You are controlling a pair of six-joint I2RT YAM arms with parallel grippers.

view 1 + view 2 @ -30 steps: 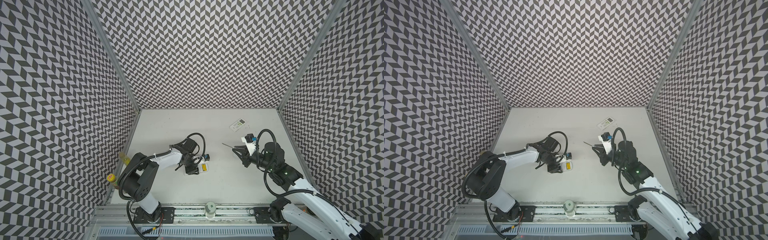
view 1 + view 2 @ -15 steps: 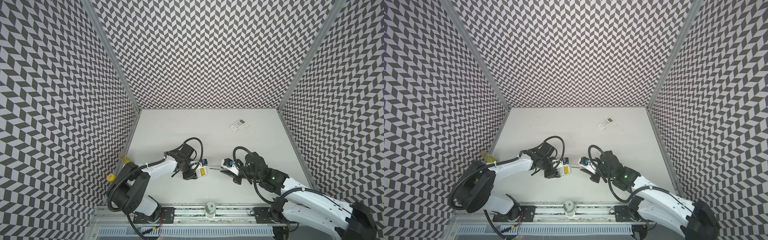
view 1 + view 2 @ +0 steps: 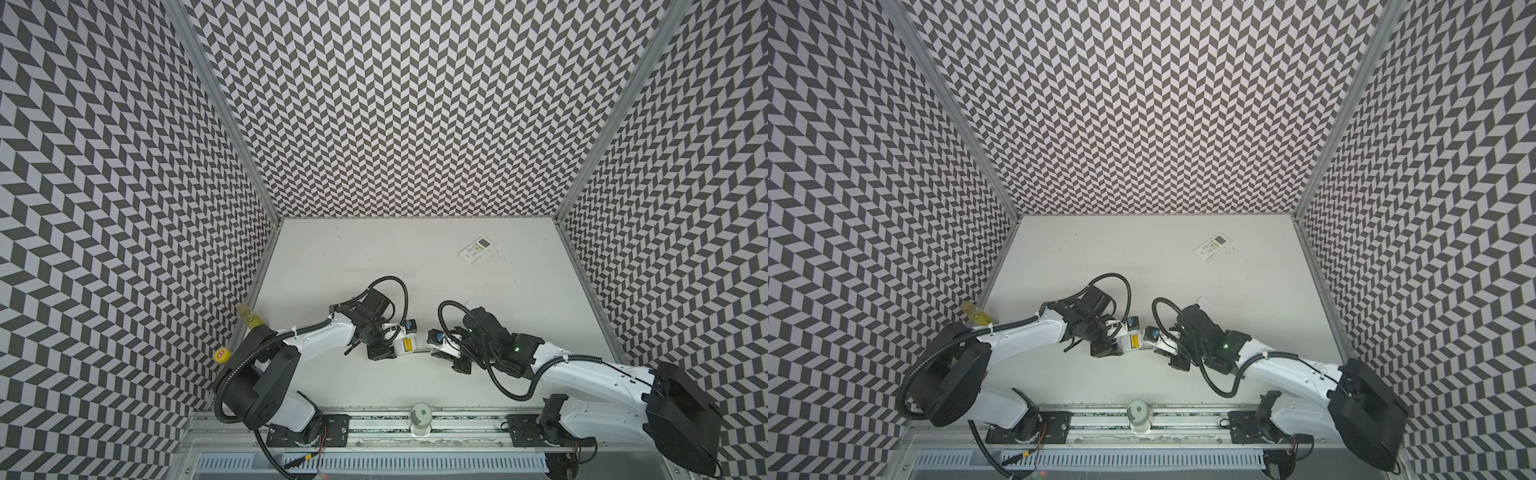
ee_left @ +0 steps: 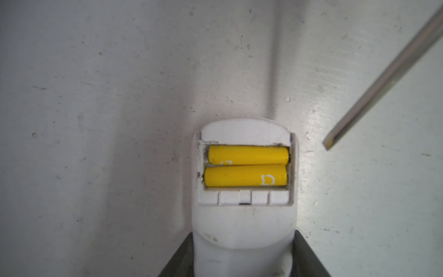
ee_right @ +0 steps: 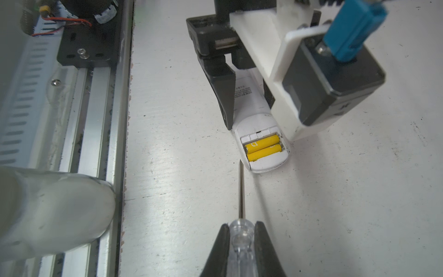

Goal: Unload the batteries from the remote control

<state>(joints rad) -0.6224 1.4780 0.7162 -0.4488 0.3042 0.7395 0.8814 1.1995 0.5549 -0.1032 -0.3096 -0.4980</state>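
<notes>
The left gripper (image 5: 249, 105) pinches a white remote (image 4: 242, 227) at the near middle of the worktop (image 4: 96, 96); two yellow batteries (image 4: 247, 176) sit in its open compartment. The right gripper (image 5: 242, 239) clamps a screwdriver (image 5: 241, 191), tip just beside the remote.

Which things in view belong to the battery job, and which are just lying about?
In the job: open-backed remote in the left hand; its two yellow batteries; screwdriver in the right hand.
Lying about: second remote, face up, untouched; white cylinder on the front rail.
</notes>
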